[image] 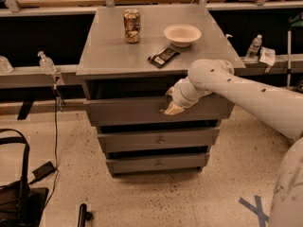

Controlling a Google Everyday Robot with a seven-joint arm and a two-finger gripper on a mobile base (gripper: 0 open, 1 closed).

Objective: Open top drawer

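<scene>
The gripper (171,103) is pressed against the middle of the top drawer (125,110), whose wide grey front runs out to either side of it. That is where the centre knob should sit, so it is probably placed there to take hold for a pull, but the knob is hidden behind it and I cannot tell whether it is clamped on anything. Both narrower drawers (158,139) lie directly below the gripper with their knobs untouched, while the drink can (131,26), bowl (182,34) and wrapped snack bar (163,56) sit above and beyond it on the cabinet top (104,56), clear of a straight outward pull.
</scene>
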